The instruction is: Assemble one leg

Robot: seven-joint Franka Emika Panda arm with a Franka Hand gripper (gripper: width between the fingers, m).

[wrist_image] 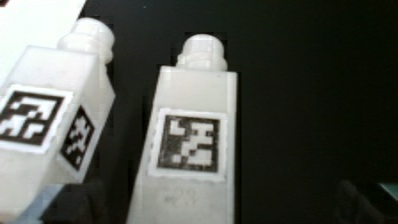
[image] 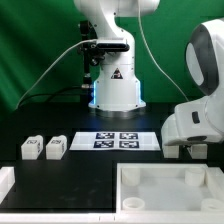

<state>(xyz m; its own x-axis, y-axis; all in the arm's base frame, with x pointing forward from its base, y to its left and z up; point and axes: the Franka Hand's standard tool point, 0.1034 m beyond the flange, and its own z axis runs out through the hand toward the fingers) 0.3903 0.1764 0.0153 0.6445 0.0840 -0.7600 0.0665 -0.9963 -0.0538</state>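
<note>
In the wrist view two legs lie side by side on the black table, close under the camera. Each is a small white block with a peg end and a black-and-white tag. One leg (wrist_image: pixel 54 110) lies off to the side. The other leg (wrist_image: pixel 196 135) lies between my fingers. My gripper (wrist_image: pixel 210 205) is open, its dark fingertips (wrist_image: pixel 50 205) wide apart on either side of that leg and not touching it. In the exterior view my gripper (image: pixel 186 151) hangs low at the exterior view's right. Two more legs (image: pixel 30 148) (image: pixel 54 147) lie at the exterior view's left.
The marker board (image: pixel 117 140) lies in the middle of the table in front of the robot base (image: pixel 115 90). A large white rimmed tray-like part (image: pixel 128 176) lies at the front right. Another white part (image: pixel 5 185) shows at the front left edge.
</note>
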